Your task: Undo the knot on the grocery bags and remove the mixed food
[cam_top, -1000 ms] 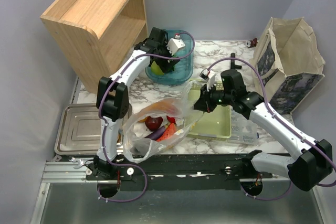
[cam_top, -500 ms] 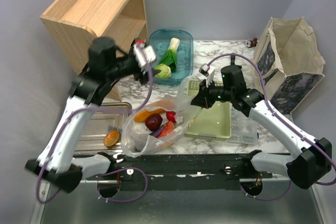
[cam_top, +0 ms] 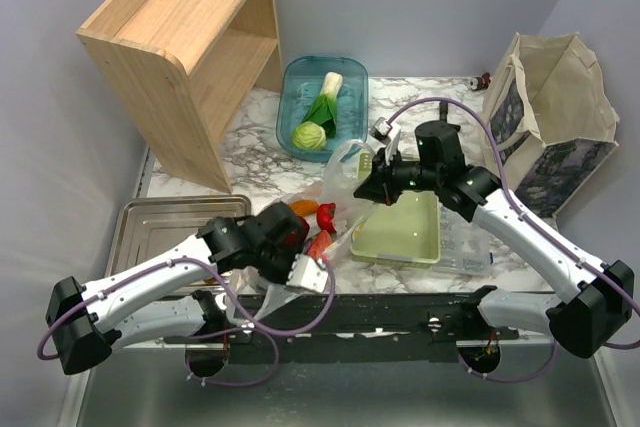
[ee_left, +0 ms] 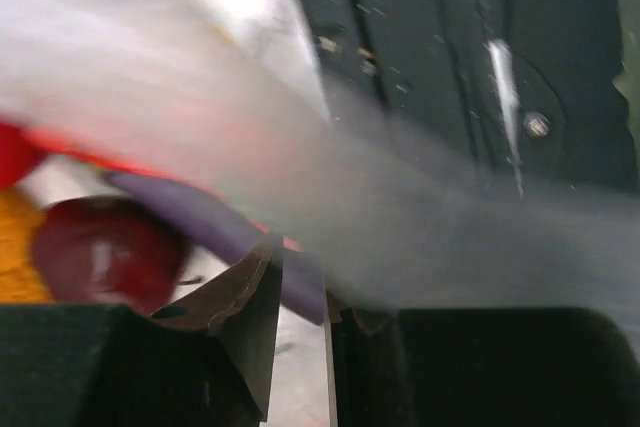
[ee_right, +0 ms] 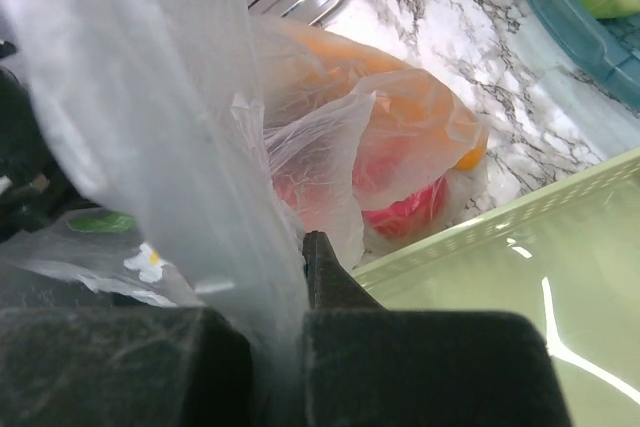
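Observation:
One grocery bag (cam_top: 345, 175) lies open on the marble, its far edge held up by my right gripper (cam_top: 372, 187), which is shut on the film (ee_right: 215, 197). Mixed food shows inside: an orange piece (cam_top: 300, 209), something red (cam_top: 326, 215) and a watermelon wedge (cam_top: 320, 245). My left arm lies low and reaches into the bag's near side. In the blurred left wrist view, the left gripper (ee_left: 303, 282) has its jaws drawn close, and the end of the purple eggplant (ee_left: 190, 219) fills the gap between the tips. A dark red apple (ee_left: 95, 259) lies just left of it.
A teal bin (cam_top: 350, 75) at the back holds a leafy vegetable (cam_top: 326, 97) and a green cabbage (cam_top: 311, 135). A pale green tray (cam_top: 405, 237) sits right of the bag and a metal tray (cam_top: 160, 222) left of it. A wooden shelf (cam_top: 180, 37) stands back left, a tote bag (cam_top: 555, 117) far right.
My left arm has swung from the teal bin, where the vegetables now lie, down to the bag's near side, and its jaws have narrowed. The right gripper kept hold of the bag.

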`<state>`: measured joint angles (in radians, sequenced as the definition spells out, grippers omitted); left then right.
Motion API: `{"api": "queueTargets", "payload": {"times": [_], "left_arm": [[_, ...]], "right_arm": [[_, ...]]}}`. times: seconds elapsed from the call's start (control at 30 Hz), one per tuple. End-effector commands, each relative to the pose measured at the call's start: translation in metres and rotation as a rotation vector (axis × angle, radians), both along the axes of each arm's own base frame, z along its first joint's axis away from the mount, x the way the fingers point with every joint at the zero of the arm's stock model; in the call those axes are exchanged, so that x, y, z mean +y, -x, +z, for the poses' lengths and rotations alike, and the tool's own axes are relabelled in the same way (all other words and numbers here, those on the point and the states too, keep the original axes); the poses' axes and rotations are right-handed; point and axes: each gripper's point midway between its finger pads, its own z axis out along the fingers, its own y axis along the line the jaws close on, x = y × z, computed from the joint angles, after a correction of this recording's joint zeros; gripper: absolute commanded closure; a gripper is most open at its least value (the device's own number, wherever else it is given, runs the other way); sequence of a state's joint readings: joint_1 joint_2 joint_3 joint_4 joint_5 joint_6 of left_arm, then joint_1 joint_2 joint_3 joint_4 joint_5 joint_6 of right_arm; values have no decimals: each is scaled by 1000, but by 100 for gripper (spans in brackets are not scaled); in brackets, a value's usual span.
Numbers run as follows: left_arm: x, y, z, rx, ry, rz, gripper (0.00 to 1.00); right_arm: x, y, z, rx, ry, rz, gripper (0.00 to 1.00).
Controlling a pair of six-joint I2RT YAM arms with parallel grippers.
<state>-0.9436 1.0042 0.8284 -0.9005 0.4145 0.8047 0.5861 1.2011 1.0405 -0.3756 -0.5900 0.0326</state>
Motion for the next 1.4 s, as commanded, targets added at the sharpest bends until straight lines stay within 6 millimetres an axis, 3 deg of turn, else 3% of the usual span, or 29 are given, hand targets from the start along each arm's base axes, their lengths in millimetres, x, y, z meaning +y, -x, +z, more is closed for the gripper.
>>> {"api": "queueTargets", "payload": {"times": [0.0,0.07,0.17,0.27,0.4,0.5,0.6,0.8,0.97,1.13,1.2,1.3,1.37], "left_arm": [[35,17,-35,-52,-144,-68,76],[38,1,-40,-139,-164,-37,72],[11,-27,-7,-252,-18,56,67],[-9,-43,30,-237,104,148,65],[-12,-72,42,-189,162,298,61],[1,-99,27,-170,118,395,56],[6,-118,6,-185,52,431,43],[3,-132,-38,-188,-46,382,24],[13,-138,-83,-193,-174,341,19],[18,-145,-99,-202,-242,332,31],[18,-143,-95,-208,-240,311,52],[13,-131,-75,-194,-185,263,77],[4,-119,-47,-174,-101,232,85]], "right_arm": [[2,-12,14,-64,-3,-18,99],[2,-12,14,-64,-4,-19,99],[2,-10,10,-50,-5,-18,99],[1,-6,6,-31,-9,-19,99],[-1,-3,3,-19,-4,-21,99],[-2,-2,0,-15,2,-24,99],[-3,-1,-2,-12,4,-25,99],[-3,-3,-6,-4,14,-30,99],[-5,-3,-12,0,27,-41,99],[-7,-4,-15,3,39,-49,99],[-7,-5,-17,4,44,-52,99],[-8,-7,-17,-5,50,-60,99],[-9,-9,-19,-7,54,-69,99]]}}
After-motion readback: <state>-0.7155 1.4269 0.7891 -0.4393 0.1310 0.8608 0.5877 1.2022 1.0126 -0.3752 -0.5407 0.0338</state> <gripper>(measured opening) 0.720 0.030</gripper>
